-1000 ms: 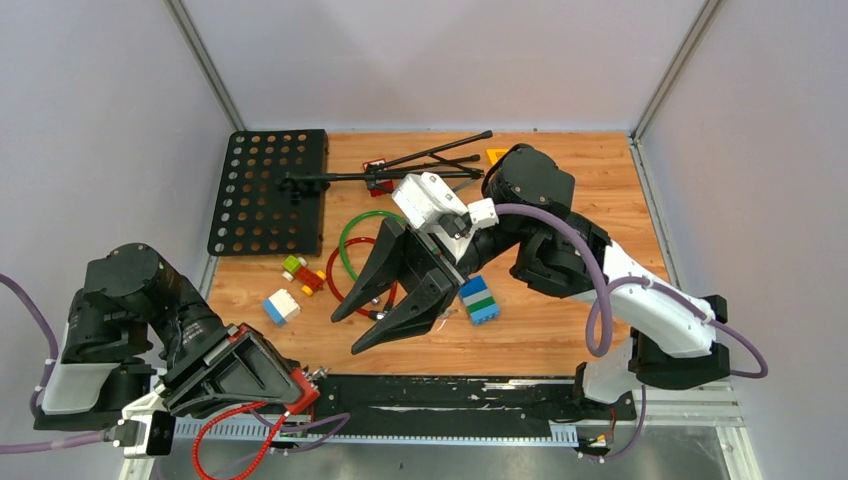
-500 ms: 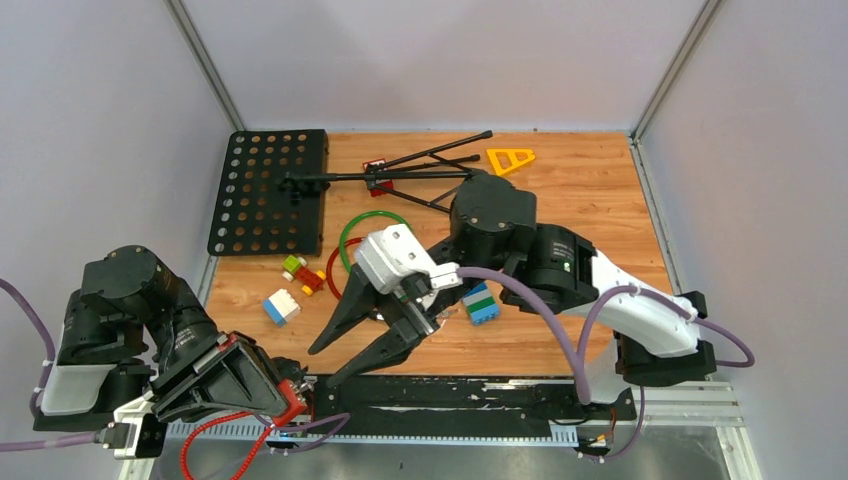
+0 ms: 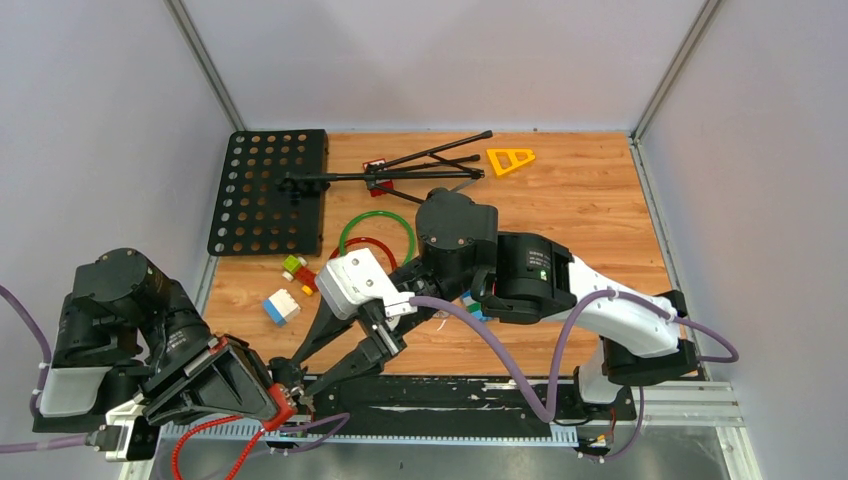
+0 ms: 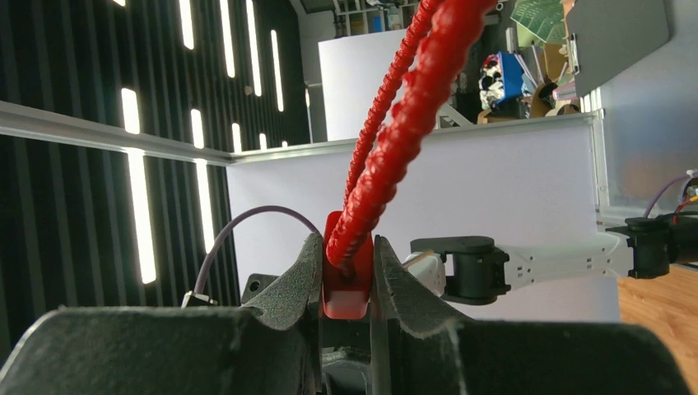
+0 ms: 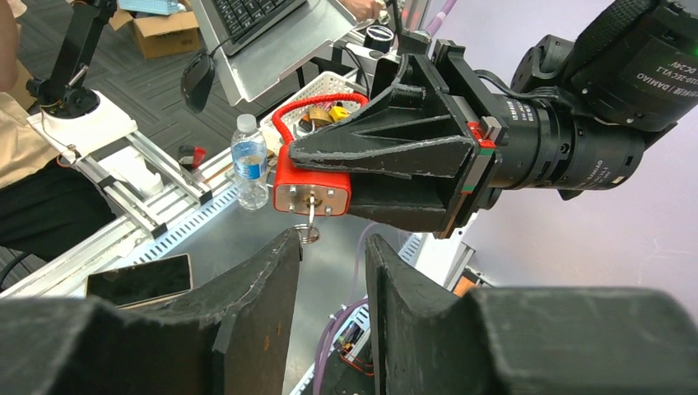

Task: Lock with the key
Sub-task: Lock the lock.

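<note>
My left gripper (image 3: 280, 402) hangs off the table's front left edge, shut on a red padlock (image 5: 311, 191) whose red cable shackle (image 4: 395, 99) loops away from it. In the left wrist view the padlock (image 4: 346, 296) sits pinched between both pads. A small silver key (image 5: 311, 216) sticks out of the padlock's face, its ring (image 5: 306, 236) dangling. My right gripper (image 5: 333, 239) is open just short of the key, with the ring beside its left fingertip (image 5: 290, 240). From above, the right gripper (image 3: 290, 378) points at the padlock (image 3: 287, 407).
On the wooden table lie a black perforated plate (image 3: 268, 190), a folded black tripod (image 3: 400, 170), green and red rings (image 3: 377, 235), a yellow triangle (image 3: 510, 160) and toy bricks (image 3: 283, 305). Beyond the table edge stand a water bottle (image 5: 248, 160) and a phone (image 5: 140, 280).
The right arm has swung from the table's middle down to the front left, bringing its open fingers up to the padlock. The left gripper has shifted slightly, still holding the padlock.
</note>
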Motion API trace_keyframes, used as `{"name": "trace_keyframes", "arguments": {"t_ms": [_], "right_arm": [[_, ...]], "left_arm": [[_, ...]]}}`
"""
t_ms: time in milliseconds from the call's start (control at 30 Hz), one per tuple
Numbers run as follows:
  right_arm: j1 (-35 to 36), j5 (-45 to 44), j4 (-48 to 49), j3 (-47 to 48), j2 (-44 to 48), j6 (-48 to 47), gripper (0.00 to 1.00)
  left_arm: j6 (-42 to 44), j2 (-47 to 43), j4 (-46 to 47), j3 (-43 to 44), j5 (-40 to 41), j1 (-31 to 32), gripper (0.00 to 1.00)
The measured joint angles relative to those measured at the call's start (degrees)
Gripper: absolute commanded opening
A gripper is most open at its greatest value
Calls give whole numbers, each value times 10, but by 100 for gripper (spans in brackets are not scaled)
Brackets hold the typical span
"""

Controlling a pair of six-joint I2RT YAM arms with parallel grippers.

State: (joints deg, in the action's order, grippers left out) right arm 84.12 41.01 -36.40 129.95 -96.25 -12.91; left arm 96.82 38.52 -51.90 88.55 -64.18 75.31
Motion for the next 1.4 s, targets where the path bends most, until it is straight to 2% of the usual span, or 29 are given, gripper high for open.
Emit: {"name": "trace_keyframes", "arguments": {"t_ms": [1167,1400], "right_arm": [[12,1,-4,2,0,-6,38],[12,0,3,2,0,-5,36]], "left_arm": [[-5,-3,6,-11,0,0,0],[-8,-3,9,-13,0,0,0]]}}
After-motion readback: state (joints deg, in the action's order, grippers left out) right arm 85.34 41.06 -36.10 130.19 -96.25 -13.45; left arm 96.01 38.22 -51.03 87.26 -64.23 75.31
